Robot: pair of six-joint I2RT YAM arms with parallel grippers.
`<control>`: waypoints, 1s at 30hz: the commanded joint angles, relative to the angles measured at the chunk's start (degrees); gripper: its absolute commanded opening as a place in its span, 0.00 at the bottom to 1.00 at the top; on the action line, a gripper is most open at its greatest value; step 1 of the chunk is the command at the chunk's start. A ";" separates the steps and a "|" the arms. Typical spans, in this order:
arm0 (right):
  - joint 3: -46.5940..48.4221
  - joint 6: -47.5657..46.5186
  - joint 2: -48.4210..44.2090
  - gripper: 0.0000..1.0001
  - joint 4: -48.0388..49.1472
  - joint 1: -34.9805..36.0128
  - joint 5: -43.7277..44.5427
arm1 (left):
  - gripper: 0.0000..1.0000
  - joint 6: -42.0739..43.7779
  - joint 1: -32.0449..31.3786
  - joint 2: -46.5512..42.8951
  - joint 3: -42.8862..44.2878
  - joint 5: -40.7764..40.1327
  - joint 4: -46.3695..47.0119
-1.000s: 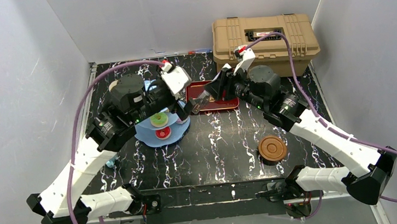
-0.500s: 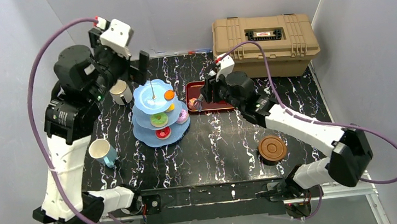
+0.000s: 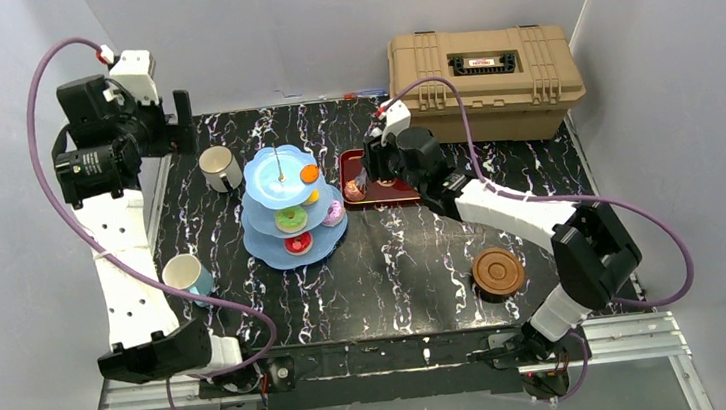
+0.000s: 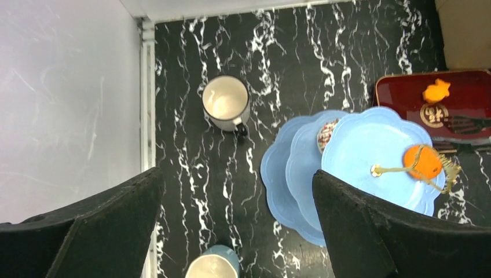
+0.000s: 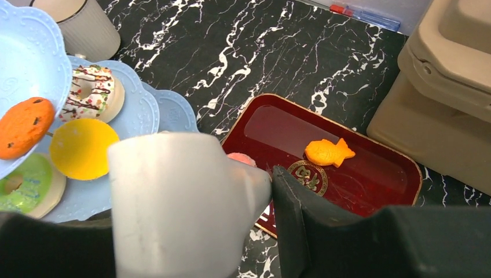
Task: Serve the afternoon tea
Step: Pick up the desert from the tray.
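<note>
After swinging the released left gripper away from the light blue three-tier scalloped stand, holding the right gripper part open above a small pink toy cake beside it, freeing access.

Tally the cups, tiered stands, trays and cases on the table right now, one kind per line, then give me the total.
Cups: 2, the silvery-beige cup and the white-and-teal cup
Tiered stands: 1, the light blue stand
Trays: 1, the dark red tray
Cases: 1, the tan case
Total: 5
</note>
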 commanded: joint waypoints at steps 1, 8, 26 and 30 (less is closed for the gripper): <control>3.52 -0.50 1.30 0.57 7.41 -0.99 -2.47 | 0.98 -0.13 1.35 -3.96 -5.86 3.94 0.40; 4.37 1.82 3.50 0.58 8.96 -1.84 -5.27 | 0.98 -1.33 1.58 -3.64 -9.54 2.12 2.61; 6.76 1.15 9.26 0.60 8.78 -2.62 -7.55 | 0.98 -3.54 1.66 -2.18 -12.47 -0.25 3.85; 6.90 0.17 10.22 0.60 8.59 -2.73 -7.31 | 0.98 -3.89 1.63 -2.51 -12.81 -0.34 4.09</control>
